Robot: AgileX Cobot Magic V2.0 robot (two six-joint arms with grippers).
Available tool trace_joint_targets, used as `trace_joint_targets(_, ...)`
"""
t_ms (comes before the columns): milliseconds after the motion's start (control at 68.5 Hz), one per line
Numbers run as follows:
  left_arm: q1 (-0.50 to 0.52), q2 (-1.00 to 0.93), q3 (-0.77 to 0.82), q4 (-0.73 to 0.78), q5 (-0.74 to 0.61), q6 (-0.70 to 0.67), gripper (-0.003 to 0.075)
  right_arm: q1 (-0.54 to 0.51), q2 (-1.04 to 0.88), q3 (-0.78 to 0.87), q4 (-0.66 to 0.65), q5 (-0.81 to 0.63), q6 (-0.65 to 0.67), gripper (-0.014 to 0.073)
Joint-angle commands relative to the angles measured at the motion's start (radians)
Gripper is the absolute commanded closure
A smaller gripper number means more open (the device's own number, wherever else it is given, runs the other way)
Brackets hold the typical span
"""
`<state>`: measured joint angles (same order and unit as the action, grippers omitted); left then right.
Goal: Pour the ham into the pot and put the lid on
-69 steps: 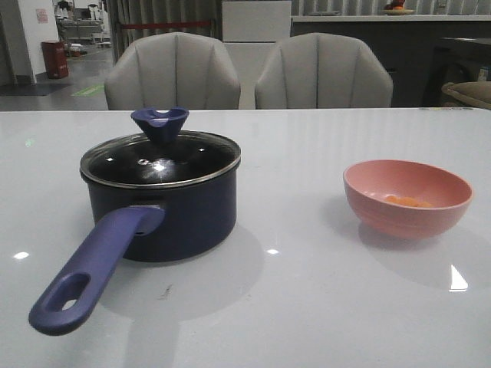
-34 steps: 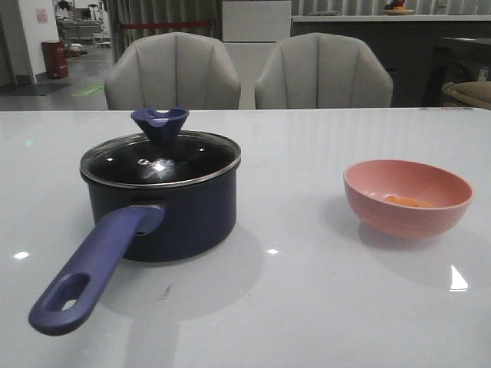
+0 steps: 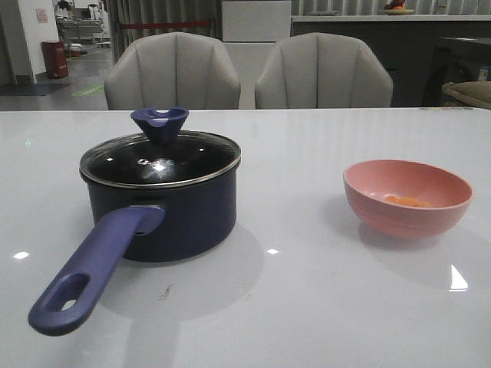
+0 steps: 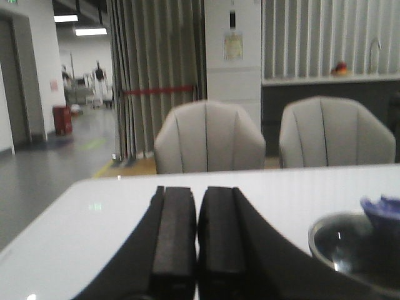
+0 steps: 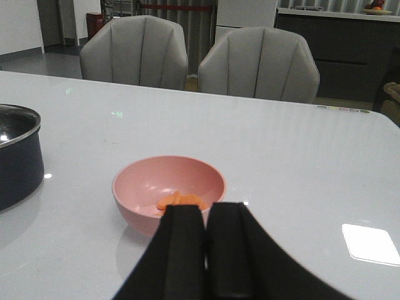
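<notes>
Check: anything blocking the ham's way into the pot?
Yes. The lid sits closed on the pot, covering its opening. The ham lies in the pink bowl; only bare table lies between bowl and pot.

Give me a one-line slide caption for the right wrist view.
Shut right gripper hangs short of the pink bowl holding orange ham slices; saucepan at the edge.

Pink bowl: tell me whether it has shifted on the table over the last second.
No. The pink bowl sits at the same spot, the same way right of the saucepan and below the right-hand chair in the front view.
</notes>
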<state>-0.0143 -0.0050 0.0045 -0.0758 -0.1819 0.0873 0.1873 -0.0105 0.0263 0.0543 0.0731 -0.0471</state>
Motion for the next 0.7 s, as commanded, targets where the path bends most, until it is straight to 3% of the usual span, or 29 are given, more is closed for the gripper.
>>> trace_joint_targets(0, 0.001, -0.018, 0.005, -0.005, -0.207, -0.001, 0.0601, -0.005, -0.019, -0.004, -0.011, -0.088, -0.007, 0.0444)
trace_joint_targets(117, 0.001, -0.007, -0.079, -0.005, -0.122, -0.001, 0.0601, -0.005, -0.019, -0.004, -0.011, -0.088, -0.007, 0.0444)
trace_joint_targets(423, 0.001, 0.228, -0.460, -0.010, 0.446, -0.001, 0.0601, -0.005, -0.019, -0.004, -0.011, -0.088, -0.007, 0.0444)
trace_joint_targets(525, 0.001, 0.284, -0.495, -0.075, 0.520, -0.001, 0.0601, -0.005, -0.019, -0.004, -0.011, -0.088, -0.007, 0.0444)
trace_joint_targets(686, 0.001, 0.332, -0.495, -0.095, 0.516, -0.001, 0.0601, -0.005, -0.019, -0.004, -0.011, -0.088, -0.007, 0.0444)
